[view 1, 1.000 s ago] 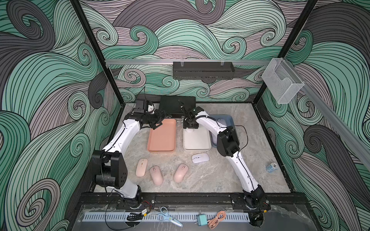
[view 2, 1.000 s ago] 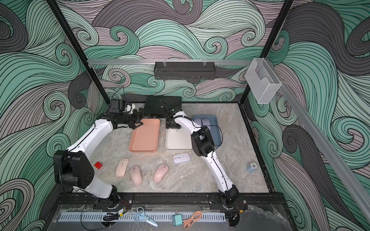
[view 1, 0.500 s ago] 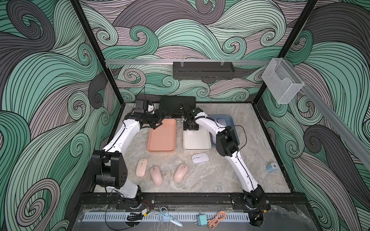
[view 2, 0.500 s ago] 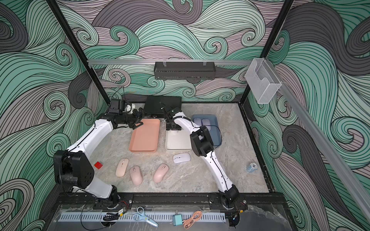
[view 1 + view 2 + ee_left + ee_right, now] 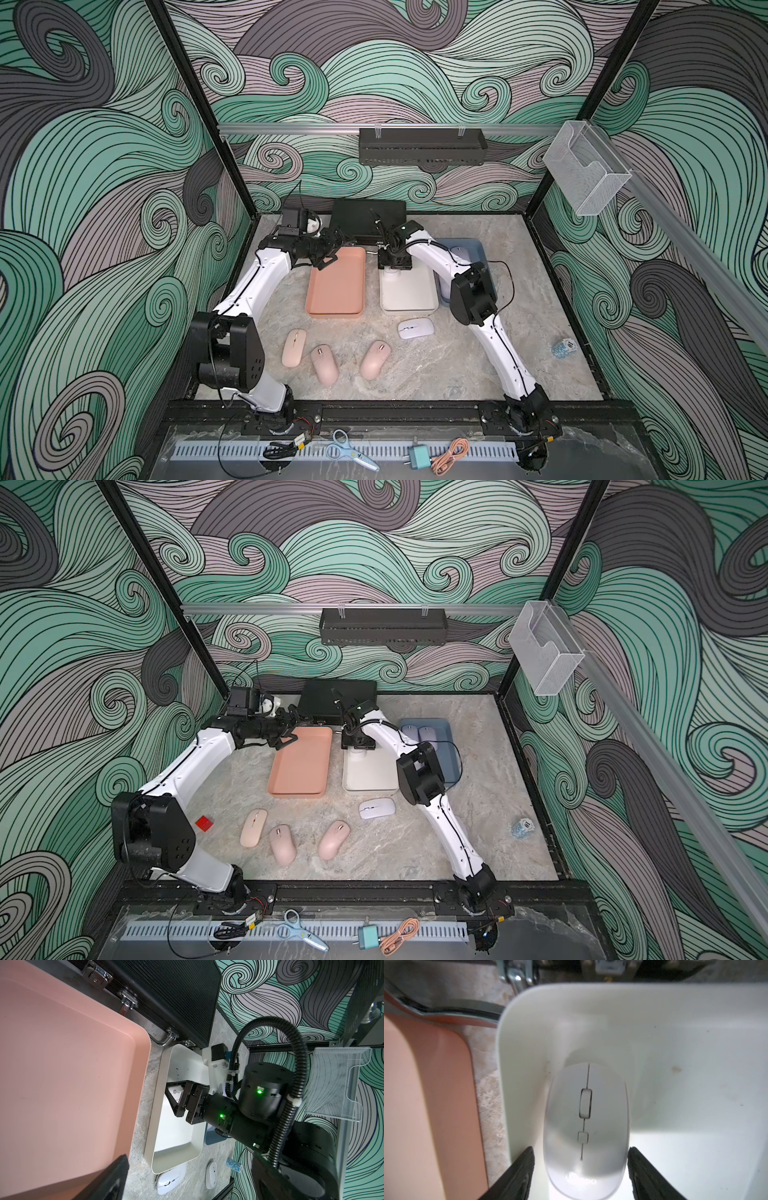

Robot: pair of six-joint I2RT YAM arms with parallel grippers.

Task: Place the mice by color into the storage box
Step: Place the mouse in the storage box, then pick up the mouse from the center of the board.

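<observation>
**Trays:** three, in a row at 12 o'clock of the table (image 5: 457,374): salmon-pink tray (image 5: 336,286), white tray (image 5: 409,297), slate-blue tray (image 5: 446,729).

**Pink mice** (image 5: 324,365): three, at 6 o'clock of the salmon-pink tray.

**Whitish mice:** three. The tray mouse (image 5: 586,1126) lies inside the white tray, the table mouse (image 5: 415,328) at 6 o'clock of it, and a third pale mouse (image 5: 211,1175) shows only in the left wrist view.

**Lavender mice** (image 5: 409,732): two countable in the slate-blue tray; the rest of that tray is hidden.

**One each:** black briefcase (image 5: 370,218) at 12 o'clock, white mesh wall bin (image 5: 586,170), black wall rack (image 5: 422,145), red cube (image 5: 204,823) at 9 o'clock, scissors (image 5: 351,451), teal plug (image 5: 417,456), orange cable (image 5: 451,455).
</observation>
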